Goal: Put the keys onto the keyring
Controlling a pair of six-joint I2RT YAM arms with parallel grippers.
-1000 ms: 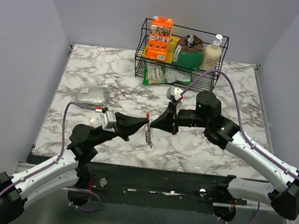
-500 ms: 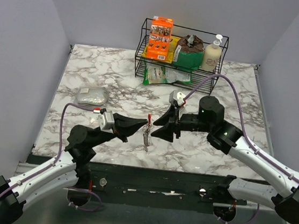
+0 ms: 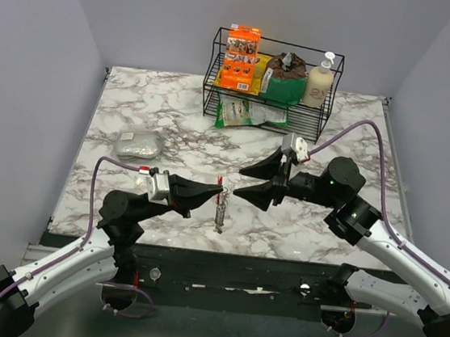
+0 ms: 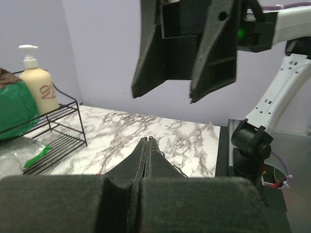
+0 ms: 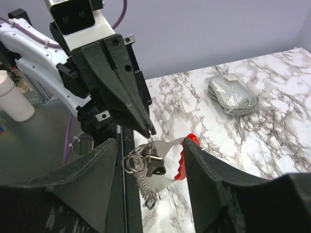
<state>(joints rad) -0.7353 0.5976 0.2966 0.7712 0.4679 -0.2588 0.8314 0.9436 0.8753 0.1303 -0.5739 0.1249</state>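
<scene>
My left gripper [image 3: 214, 190] is shut on the top of the keyring [image 3: 221, 188], a silver clip with a red edge. The keys [image 3: 220, 215] hang below it, a small silver bunch above the table's front part. From the right wrist, the clip [image 5: 167, 148] dangles from the left gripper's fingertips [image 5: 148, 128], with split rings and toothed keys [image 5: 144, 182] under it. My right gripper [image 3: 242, 183] stands open just right of the bunch, both fingers on that side and touching nothing. In the left wrist view the shut left gripper [image 4: 147, 141] hides the keys, and the right gripper [image 4: 184, 94] hangs open ahead.
A black wire rack [image 3: 217, 94] at the back holds an orange box [image 3: 241, 56], a green bag [image 3: 284, 79] and a soap bottle [image 3: 321, 82]. A green packet [image 3: 243, 112] lies under it. A grey pouch [image 3: 138, 144] sits at the left. The table's front edge [image 3: 223, 254] is close below the keys.
My right gripper has opened, let go of the keyring and drawn back to the right. The left gripper stays shut, and the bunch now hangs from it alone.
</scene>
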